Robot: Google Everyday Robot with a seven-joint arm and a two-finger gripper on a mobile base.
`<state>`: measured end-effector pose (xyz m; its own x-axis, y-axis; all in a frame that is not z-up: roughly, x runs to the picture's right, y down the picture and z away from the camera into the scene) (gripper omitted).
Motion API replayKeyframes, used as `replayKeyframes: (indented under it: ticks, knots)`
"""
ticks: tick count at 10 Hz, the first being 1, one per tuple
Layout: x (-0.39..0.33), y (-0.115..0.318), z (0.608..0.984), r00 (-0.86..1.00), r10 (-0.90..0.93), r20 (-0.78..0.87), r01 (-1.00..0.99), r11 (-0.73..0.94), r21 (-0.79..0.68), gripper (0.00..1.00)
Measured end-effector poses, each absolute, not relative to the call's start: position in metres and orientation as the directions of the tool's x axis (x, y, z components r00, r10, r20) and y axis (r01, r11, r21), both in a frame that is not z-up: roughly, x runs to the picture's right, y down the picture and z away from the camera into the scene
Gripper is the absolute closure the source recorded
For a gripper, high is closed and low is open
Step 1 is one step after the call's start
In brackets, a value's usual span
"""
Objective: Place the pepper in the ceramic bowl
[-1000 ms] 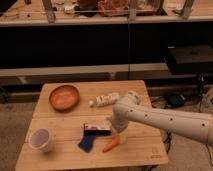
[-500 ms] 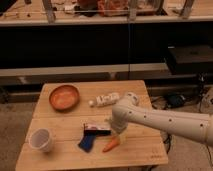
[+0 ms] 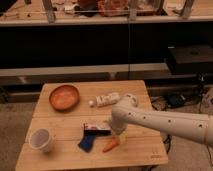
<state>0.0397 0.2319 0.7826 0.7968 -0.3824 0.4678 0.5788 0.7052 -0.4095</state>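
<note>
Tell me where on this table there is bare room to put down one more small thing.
Bare wood lies between the ceramic bowl and the cup on the left, and at the front right corner of the table. It is crowded in the front middle: small box, blue flat object, pepper, with the gripper close over the pepper.

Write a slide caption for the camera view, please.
Open gripper low over the pepper on the table; bowl at back left.

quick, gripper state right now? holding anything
gripper: open, holding nothing; it is down by the pepper, which lies on the table
</note>
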Motion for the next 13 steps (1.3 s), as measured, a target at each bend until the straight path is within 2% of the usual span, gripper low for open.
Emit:
replayKeyframes:
  ticks: [9,13]
  knots:
    - [0.05,0.237,0.784,0.82,-0.348,0.454,0.541,0.729,-0.419,0.2]
    - [0.071,0.243,0.785,0.874,-0.237,0.424,0.434,0.775,-0.46,0.2]
